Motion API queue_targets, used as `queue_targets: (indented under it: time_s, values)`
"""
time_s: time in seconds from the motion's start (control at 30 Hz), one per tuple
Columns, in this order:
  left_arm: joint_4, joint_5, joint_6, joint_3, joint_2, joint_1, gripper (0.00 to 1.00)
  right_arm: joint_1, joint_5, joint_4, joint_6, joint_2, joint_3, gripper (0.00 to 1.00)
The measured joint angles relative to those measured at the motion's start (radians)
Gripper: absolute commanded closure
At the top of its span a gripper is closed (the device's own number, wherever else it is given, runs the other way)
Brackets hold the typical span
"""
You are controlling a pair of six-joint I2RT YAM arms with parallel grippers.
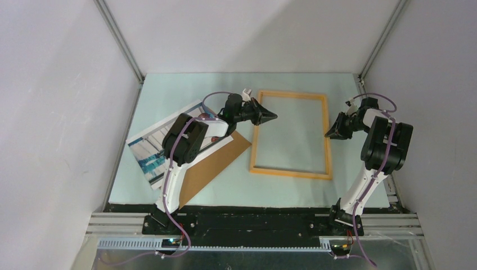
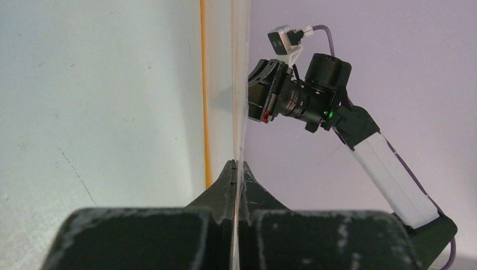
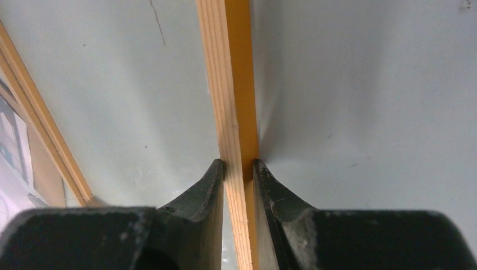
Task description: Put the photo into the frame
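**R gripper (image 3: 239, 164) pinches frame (image 3: 232, 84) rail; photo (image 1: 147, 151) lies outside it**

Wrist view: the R gripper's two black fingers (image 3: 208, 185) press on either side of the frame's right-hand rail. The rail runs straight up btwn them, pale wood grain on one face, orange-yellow on the other. A soft shadow falls on the table beside the rail; whether the rail is lifted can't be told. Seen from overhead, this gripper meets the rail abt halfway along, w/ the R arm reaching in from the table's right side.

L gripper (image 1: 273, 116): fingers pressed together to a point. Its wrist view shows a thin pale line btwn them, and what that line is can't be told. Overhead, the gripper hangs over the frame's left rail near the far corner, tip pointing across the opening toward the R gripper.

The frame sits right of centre on the pale green table (image 1: 185, 90), long sides running near-to-far, table colour showing through its opening.

The photo lies face up left of the frame, apart from it. It is turned at an angle & partly hidden under the L arm, w/ white border, pale poles & teal patches visible.

A brown backing board (image 1: 216, 160) lies btwn photo & frame. It overlaps the photo's edge, and one corner comes just beside the frame's left rail.
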Motion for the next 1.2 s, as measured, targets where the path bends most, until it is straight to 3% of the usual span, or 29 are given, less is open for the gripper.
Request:
queue_targets:
  time_s: [1.2]
  values:
    - [0.055,0.002,-0.05,0.0,0.002,-0.016,1.0,-0.023,-0.028,-0.013,-0.01,0.006,0.0,0.96]
